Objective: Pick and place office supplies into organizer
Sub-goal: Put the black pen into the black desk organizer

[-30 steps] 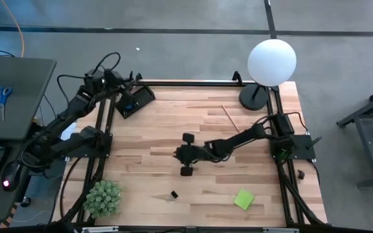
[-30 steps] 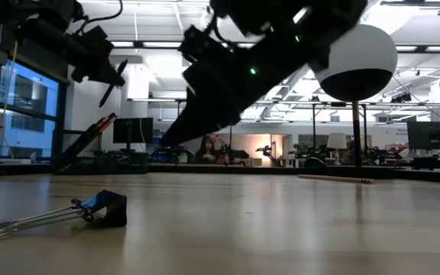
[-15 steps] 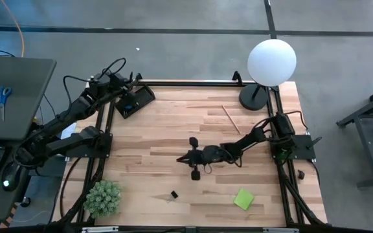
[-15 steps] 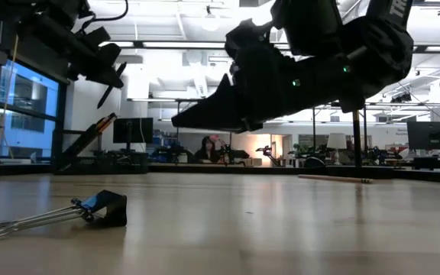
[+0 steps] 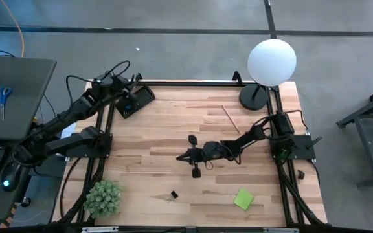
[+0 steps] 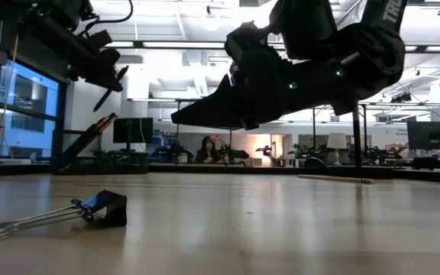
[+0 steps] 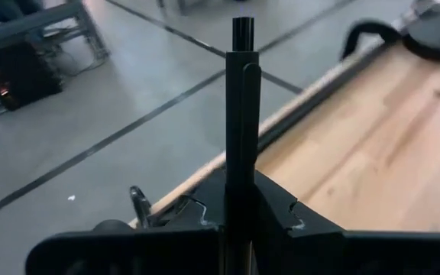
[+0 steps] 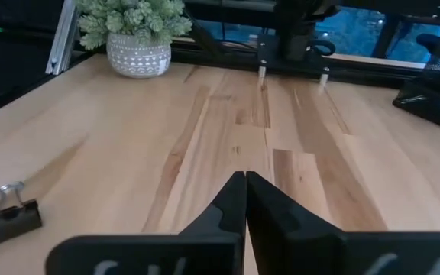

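One black pen (image 7: 242, 130) stood clamped upright in the left gripper (image 5: 133, 85), just beside the one black organizer (image 5: 135, 101) at the wooden table's (image 5: 173, 129) far left corner. The right gripper (image 5: 181, 157) hung mid-table, its jaws pressed together on nothing. Ahead of those jaws lay one binder clip (image 6: 101, 208), which the low view alone showed with blue on it; one pencil (image 5: 230, 119) and one green sticky-note pad (image 5: 243, 199) lay well apart, with an open workshop behind.

In my left claw (image 7: 239, 221) a black pen (image 7: 241, 114) stands upright over the black organizer (image 5: 135, 100), upper left. Binder clip (image 5: 173, 194), green sticky pad (image 5: 243, 199) lower centre; pencil (image 5: 230, 118) upper right.
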Controlling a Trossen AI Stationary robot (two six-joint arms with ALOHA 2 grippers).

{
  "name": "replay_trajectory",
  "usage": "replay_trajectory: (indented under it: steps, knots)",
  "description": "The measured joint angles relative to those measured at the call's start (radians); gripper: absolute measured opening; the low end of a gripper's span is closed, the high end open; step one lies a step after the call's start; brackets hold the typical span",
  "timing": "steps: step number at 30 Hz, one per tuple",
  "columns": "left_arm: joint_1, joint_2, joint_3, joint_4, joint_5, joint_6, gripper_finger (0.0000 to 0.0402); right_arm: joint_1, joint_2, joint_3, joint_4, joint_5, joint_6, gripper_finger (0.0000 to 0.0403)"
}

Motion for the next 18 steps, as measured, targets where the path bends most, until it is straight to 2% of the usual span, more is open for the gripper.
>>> replay_trajectory:
  steps: [5,12,18]
  knots:
    - [0.01,0.008,0.0,-0.024,0.001,0.057,0.0008,-0.054,0.0,0.0,0.006,-0.084,0.0,0.0004]
    - [0.032,0.029,0.0,0.048,-0.011,0.004,0.0008,-0.103,0.0,0.0,0.0,-0.185,0.007,0.0002]
    - [0.032,-0.052,0.0,0.052,0.108,-0.09,0.0008,-0.115,0.0,0.0,-0.035,-0.222,-0.016,0.0002]
